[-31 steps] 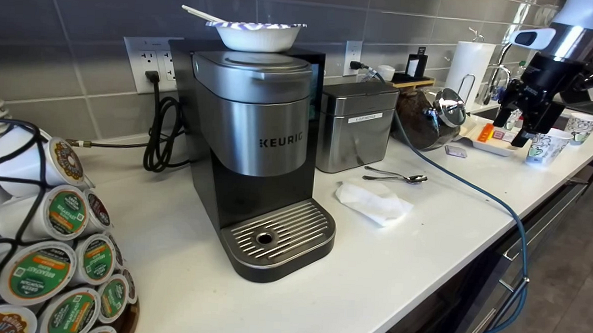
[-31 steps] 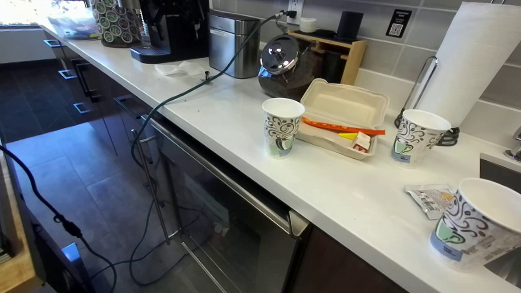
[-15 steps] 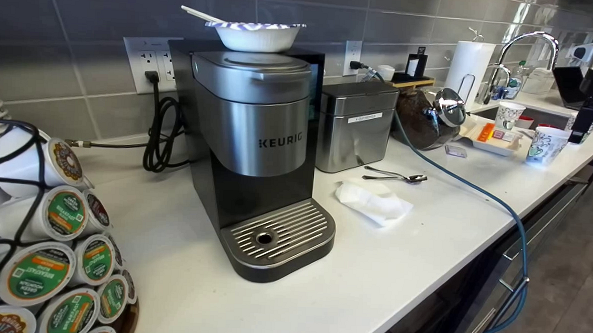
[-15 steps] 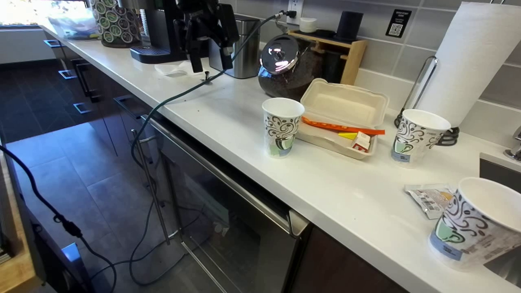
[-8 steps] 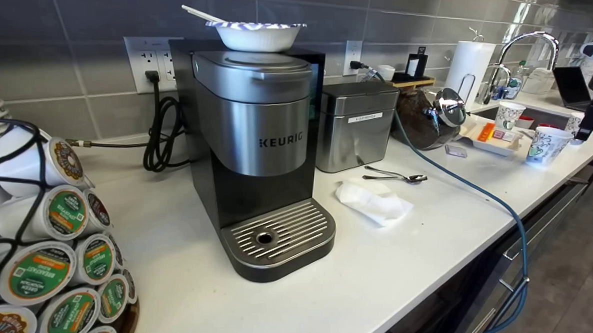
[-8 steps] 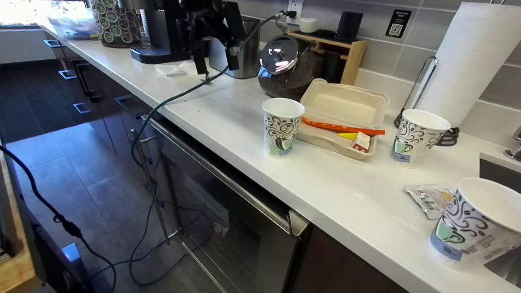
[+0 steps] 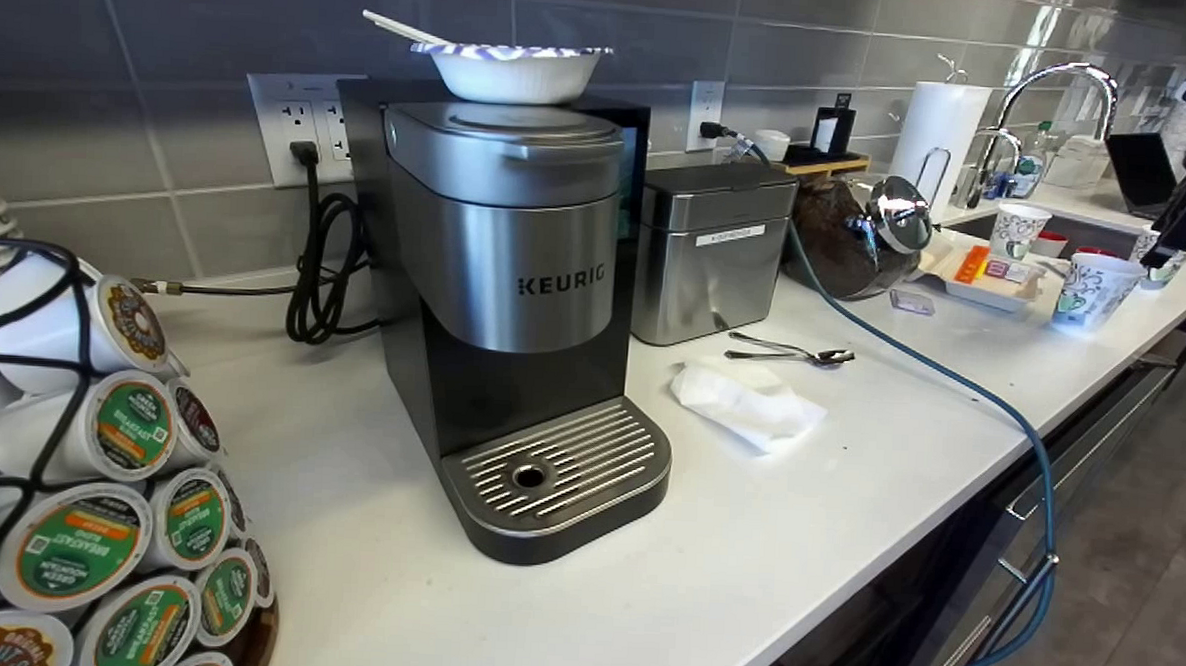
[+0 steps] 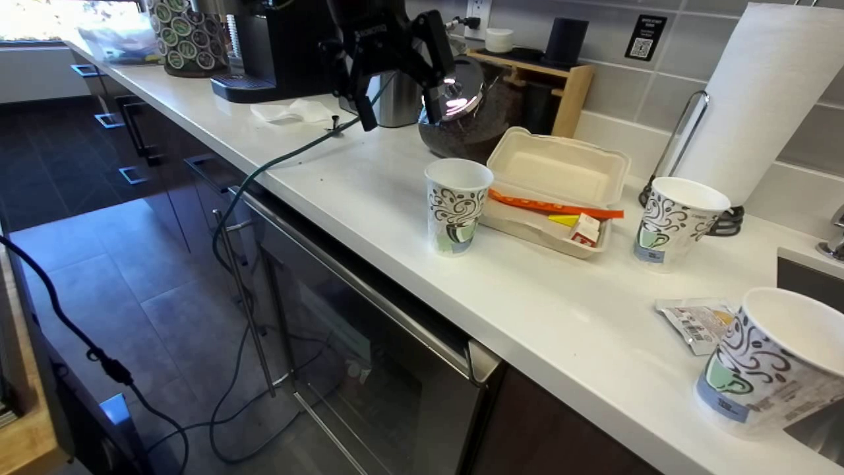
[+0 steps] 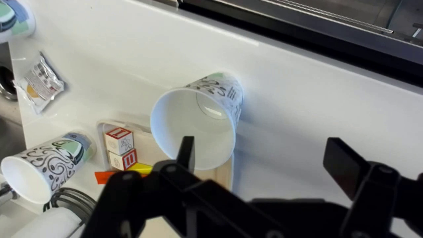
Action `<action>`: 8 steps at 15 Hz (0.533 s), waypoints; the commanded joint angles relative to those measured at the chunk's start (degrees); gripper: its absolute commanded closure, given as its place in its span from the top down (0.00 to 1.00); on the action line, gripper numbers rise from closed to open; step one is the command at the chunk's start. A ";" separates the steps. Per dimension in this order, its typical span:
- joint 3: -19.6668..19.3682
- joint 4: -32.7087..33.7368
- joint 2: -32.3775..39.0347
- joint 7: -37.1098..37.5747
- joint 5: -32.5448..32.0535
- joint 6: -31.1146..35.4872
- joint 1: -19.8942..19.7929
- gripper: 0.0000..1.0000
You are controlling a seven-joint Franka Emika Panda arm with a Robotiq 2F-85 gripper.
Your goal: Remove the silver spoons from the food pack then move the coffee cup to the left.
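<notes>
Two silver spoons [image 7: 802, 355] lie flat on the white desk [image 7: 908, 447], thin and shiny, with their handles spread and their round ends together. They are well away from the food pack [image 8: 554, 173], a pale, low box with its lid open. Just beside that I see a coffee cup [image 8: 457, 211], white with curly dark lines and a bit of green, standing up straight.

A window [image 8: 72, 20] glares white; soft shadows cross the bright counter [image 9: 314, 109].
</notes>
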 commanded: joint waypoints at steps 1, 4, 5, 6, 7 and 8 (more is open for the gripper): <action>1.78 5.16 5.24 -10.14 9.79 -2.06 -1.95 0.97; 2.66 8.11 8.51 -12.76 13.25 -3.37 -3.48 0.73; 3.01 9.01 9.42 -13.13 14.08 -3.98 -4.05 0.63; 3.40 9.69 10.12 -13.39 14.55 -4.67 -4.49 0.61; 3.66 10.51 10.89 -13.42 14.74 -5.24 -4.89 0.51; 3.85 11.19 11.86 -13.29 14.59 -5.34 -5.22 0.44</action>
